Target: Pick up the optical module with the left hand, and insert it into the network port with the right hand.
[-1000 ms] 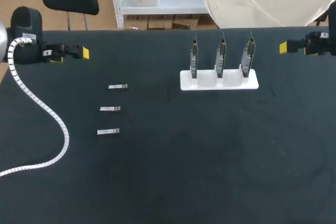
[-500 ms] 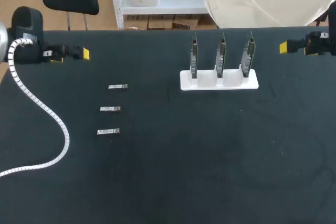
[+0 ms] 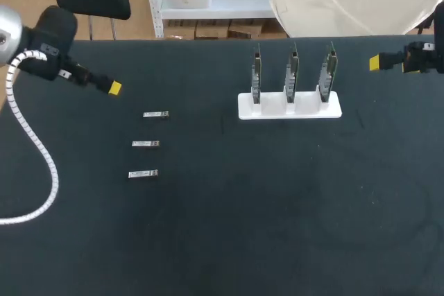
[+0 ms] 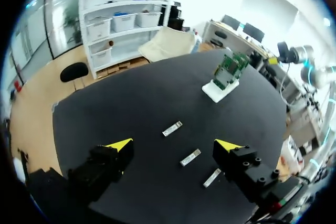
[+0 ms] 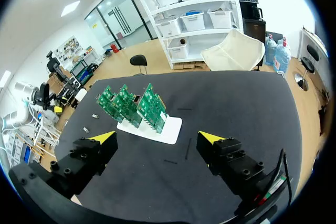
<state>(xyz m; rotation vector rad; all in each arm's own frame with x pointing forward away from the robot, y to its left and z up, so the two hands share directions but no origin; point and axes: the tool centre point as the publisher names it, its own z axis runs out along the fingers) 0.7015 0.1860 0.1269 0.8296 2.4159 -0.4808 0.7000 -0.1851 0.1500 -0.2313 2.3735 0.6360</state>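
Note:
Three small silver optical modules lie in a column on the black table: the far one, the middle one and the near one. My left gripper hangs open over the table, up and left of the far module, touching none. Through its wide-apart fingers the modules show ahead and below. A white stand holds three upright green circuit boards with the ports. My right gripper stays open at the far right edge, the boards ahead of its empty fingers.
A white ribbed cable trails from my left arm across the table's left side. The stand's white base sits between the two arms. My left arm shows far off in the right wrist view.
My left arm has swung out from the table's left edge. Its gripper now tilts down and sits closer to the table's front, nearer the modules. The cable has shifted with it. My right arm has not moved.

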